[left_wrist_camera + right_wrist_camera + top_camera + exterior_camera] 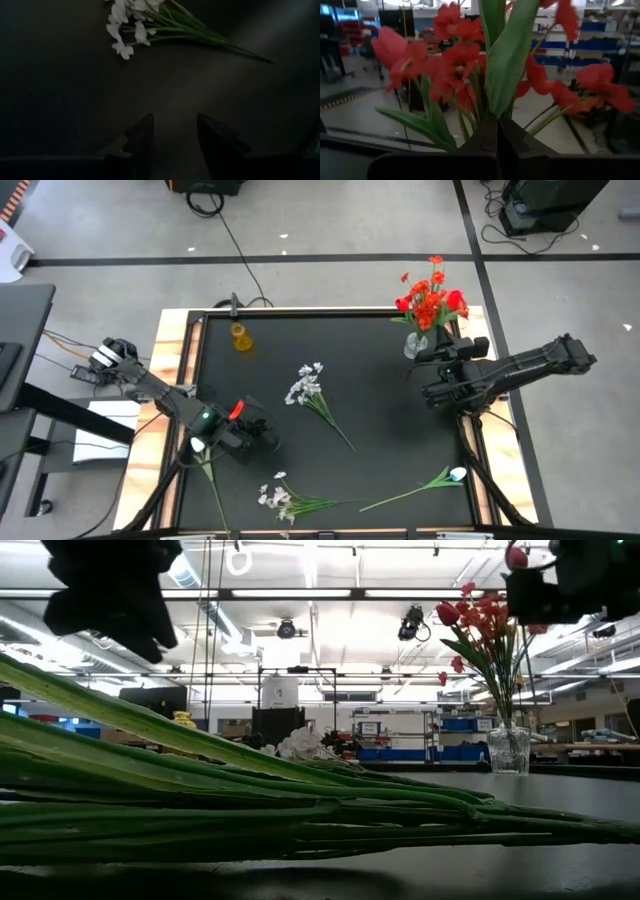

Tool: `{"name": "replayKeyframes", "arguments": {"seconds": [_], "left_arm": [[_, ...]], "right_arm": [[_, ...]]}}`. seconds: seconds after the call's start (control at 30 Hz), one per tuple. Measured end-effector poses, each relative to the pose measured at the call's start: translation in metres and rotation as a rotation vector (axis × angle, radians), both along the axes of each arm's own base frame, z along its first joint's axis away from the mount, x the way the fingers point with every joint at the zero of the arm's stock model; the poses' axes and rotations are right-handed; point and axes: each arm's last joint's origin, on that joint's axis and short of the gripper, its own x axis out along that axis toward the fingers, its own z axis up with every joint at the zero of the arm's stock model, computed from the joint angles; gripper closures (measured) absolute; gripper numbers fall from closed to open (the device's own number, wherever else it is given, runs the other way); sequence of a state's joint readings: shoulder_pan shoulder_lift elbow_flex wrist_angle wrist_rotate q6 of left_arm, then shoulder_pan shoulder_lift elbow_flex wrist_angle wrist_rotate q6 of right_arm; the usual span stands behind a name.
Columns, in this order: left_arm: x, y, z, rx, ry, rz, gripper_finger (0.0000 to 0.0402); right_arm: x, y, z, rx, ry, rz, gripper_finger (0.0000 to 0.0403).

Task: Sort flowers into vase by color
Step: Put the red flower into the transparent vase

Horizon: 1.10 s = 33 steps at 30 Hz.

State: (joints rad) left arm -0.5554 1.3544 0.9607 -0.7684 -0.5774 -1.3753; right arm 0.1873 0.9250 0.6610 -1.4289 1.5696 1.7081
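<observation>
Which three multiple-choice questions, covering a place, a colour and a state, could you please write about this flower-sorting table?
1. Where does the clear glass vase stand?
A. at the table's centre
B. at the table's right edge, by the right gripper
C. under the left arm

2. What colour are the blooms in that vase?
A. white
B. yellow
C. red

3. How are the left gripper's jaws?
A. open and empty
B. shut on a white sprig
C. shut on the vase

Key:
1 B: the clear glass vase sits at the right edge of the black table. The right gripper beside it is shut on a leaf of the red artificial flowers.
2 C: every bloom in it is red.
3 A: the left gripper shows a bare gap.
</observation>
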Motion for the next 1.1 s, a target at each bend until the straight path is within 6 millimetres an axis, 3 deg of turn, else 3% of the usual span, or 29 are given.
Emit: {"name": "replayKeyframes", "arguments": {"seconds": [0.1, 0.3, 0.53, 0.87, 1.1], "left_arm": [[0.003, 0.005, 0.000, -0.002, -0.005, 0.022, 0.0246], [0.008, 0.012, 0.001, -0.010, -0.019, 0.054, 0.0246], [0.014, 0.021, 0.002, 0.014, -0.018, 0.055, 0.0246], [0.024, 0.034, 0.004, 0.033, -0.046, 0.062, 0.0246], [0.028, 0.042, 0.005, 0.044, -0.052, 0.072, 0.0246]], "right_arm": [[-0.003, 0.003, 0.015, 0.019, -0.096, 0.030, 0.0397], [-0.014, -0.001, 0.063, 0.059, -0.304, 0.017, 0.0398], [-0.039, -0.022, 0.092, 0.014, -0.222, -0.220, 0.0400], [-0.060, -0.042, 0.092, -0.033, -0.321, -0.561, 0.0402], [-0.054, -0.057, 0.048, -0.093, -0.537, -0.701, 0.0402]]}}
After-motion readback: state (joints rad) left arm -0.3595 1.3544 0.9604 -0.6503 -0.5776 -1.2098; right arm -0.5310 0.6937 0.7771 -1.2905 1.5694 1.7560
